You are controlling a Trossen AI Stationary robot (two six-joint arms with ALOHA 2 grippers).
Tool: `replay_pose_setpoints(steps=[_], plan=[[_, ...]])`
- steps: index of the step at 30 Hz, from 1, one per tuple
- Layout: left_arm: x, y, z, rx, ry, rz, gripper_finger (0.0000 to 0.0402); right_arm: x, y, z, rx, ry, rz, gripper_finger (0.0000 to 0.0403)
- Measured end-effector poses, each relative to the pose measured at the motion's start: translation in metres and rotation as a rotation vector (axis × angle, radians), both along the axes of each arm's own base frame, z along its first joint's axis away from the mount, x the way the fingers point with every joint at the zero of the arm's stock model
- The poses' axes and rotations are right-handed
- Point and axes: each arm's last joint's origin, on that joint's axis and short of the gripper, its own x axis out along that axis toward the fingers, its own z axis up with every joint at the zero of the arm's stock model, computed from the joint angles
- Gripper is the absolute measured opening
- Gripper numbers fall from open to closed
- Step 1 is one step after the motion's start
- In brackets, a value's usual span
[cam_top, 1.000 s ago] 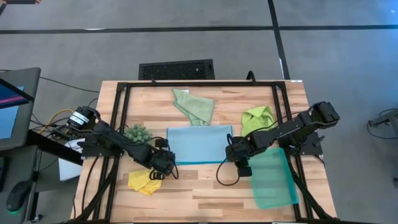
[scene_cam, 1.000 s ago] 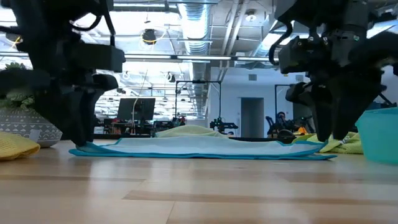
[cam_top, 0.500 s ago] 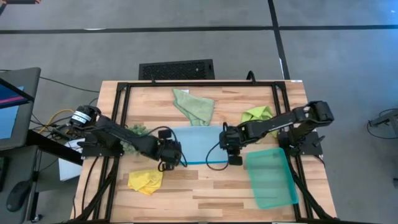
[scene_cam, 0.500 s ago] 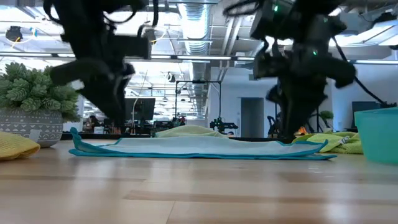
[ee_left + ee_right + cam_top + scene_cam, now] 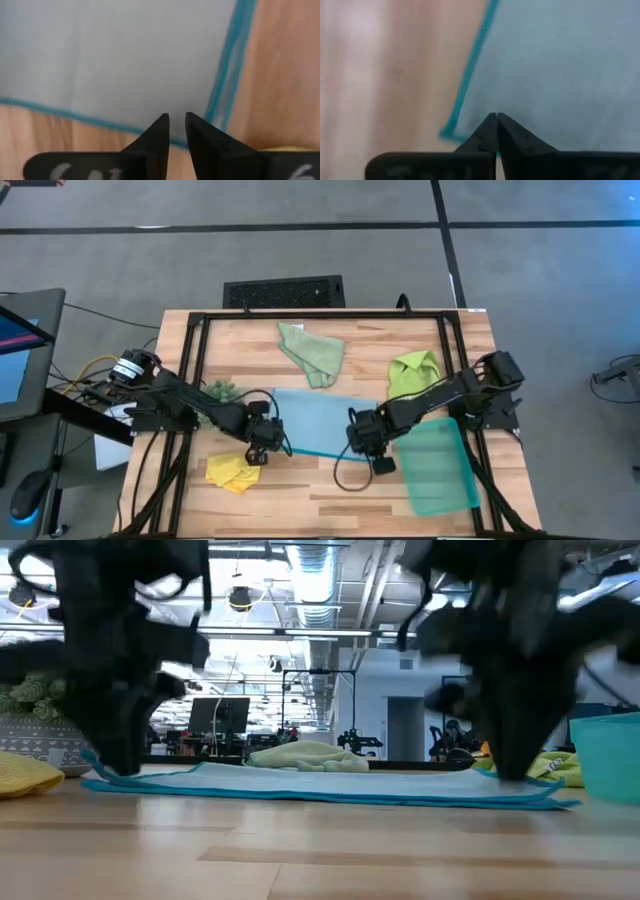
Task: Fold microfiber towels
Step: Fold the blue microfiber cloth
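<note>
The light blue towel (image 5: 312,425) lies spread flat at the table's middle. My left gripper (image 5: 268,444) is slightly open at its near left corner and my right gripper (image 5: 363,444) is shut on its near right corner. Both point steeply down. In the low view the left gripper (image 5: 118,768) and the right gripper (image 5: 510,772) stand at the two ends of the towel's near edge (image 5: 320,795). The sage green towel (image 5: 312,350), the lime green towel (image 5: 413,370) and the yellow towel (image 5: 232,472) lie crumpled, untouched. My left gripper hovers slightly open over the light blue towel just inside its near left corner (image 5: 200,137), coming from above and pointing down. The corner is raised slightly (image 5: 92,766) while the rest lies on the table. My right gripper pinches the towel next to its near right corner (image 5: 451,133) between its shut fingers, also from above. The cloth beyond the fingers lies flat.
A teal tray (image 5: 437,465) stands at the near right, close to my right arm. A potted spiky green clump (image 5: 222,391) sits behind my left arm. A black frame (image 5: 200,330) runs round the tabletop. Bare wood lies along the near edge.
Both grippers swung in over the light blue towel's near corners, and the right one shut. The right one then moved toward the table's near edge. The towel's near edge has slid nearer with it, and its near left corner is lifted a little.
</note>
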Motion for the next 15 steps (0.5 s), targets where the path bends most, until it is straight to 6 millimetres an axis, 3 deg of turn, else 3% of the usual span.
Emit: replay_pose_setpoints(steps=[4,8,15], plan=[[0.008,0.001,0.013,0.077,-0.094,0.008,0.0052,-0.002,0.004,0.025,-0.035,-0.108,0.007,0.0031],[0.022,0.014,0.017,0.189,-0.225,0.111,0.0051,-0.003,-0.012,0.034,-0.169,-0.147,-0.180,0.0014],[0.043,0.048,-0.002,0.173,-0.246,0.236,0.0051,-0.013,-0.056,0.008,-0.282,-0.052,-0.405,0.0015]])
